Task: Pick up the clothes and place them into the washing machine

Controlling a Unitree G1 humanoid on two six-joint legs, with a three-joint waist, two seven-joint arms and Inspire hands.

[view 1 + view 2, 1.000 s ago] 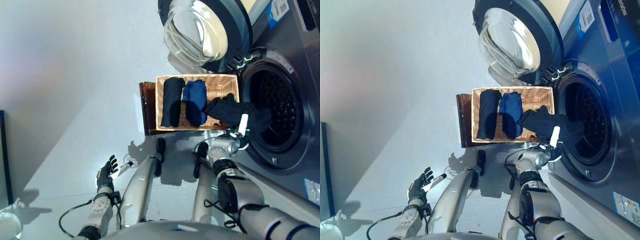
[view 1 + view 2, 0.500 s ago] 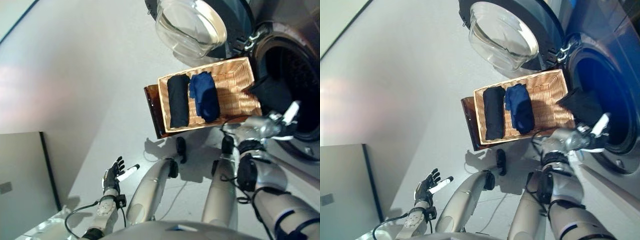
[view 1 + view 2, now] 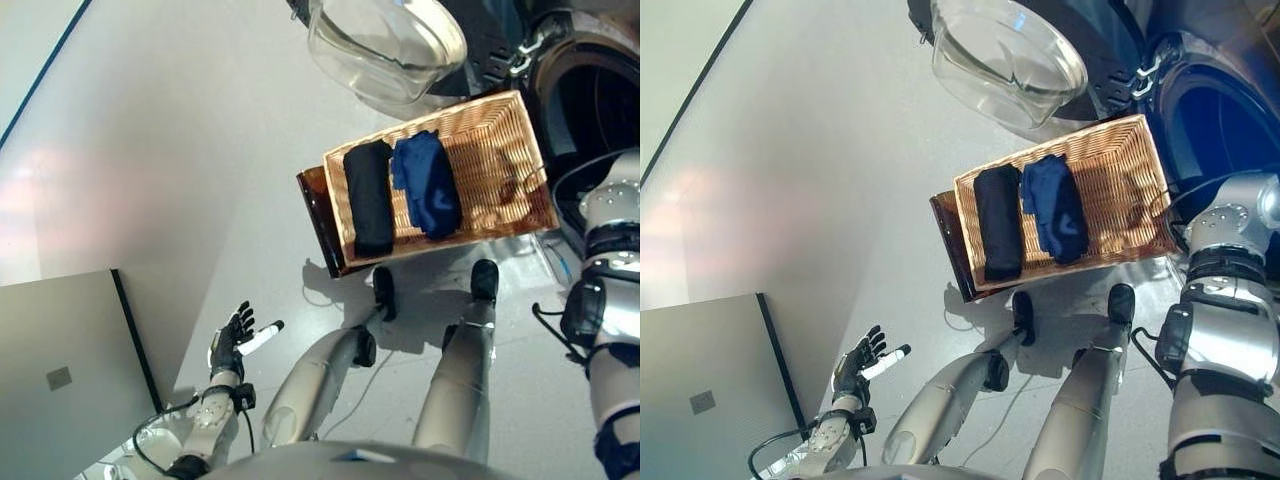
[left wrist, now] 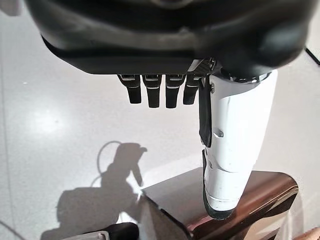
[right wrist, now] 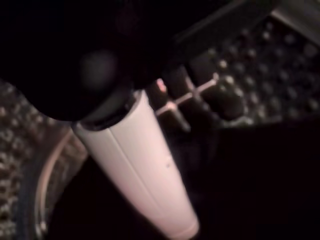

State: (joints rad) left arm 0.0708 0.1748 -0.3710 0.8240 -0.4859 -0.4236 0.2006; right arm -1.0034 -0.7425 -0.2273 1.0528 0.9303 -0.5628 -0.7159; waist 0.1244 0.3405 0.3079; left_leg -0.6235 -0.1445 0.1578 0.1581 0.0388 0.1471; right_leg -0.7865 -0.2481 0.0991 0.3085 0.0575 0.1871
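A wicker basket on a brown stand holds a folded black garment and a blue garment side by side. The washing machine drum stands open at the right, beside the basket. My right arm reaches into the drum, and the hand is hidden from both eye views. In the right wrist view the right hand shows its white thumb inside the dark perforated drum; any cloth in it is too dark to make out. My left hand hangs open low at the left, holding nothing.
The round glass door is swung open above the basket. The brown wooden stand under the basket sticks out past the basket's left side and shows in the left wrist view too. A grey panel lies at the lower left.
The camera has swung left. My right hand carried the dark garment from the basket's right edge into the drum; garment and hand no longer show in the eye views. The left hand has stayed put.
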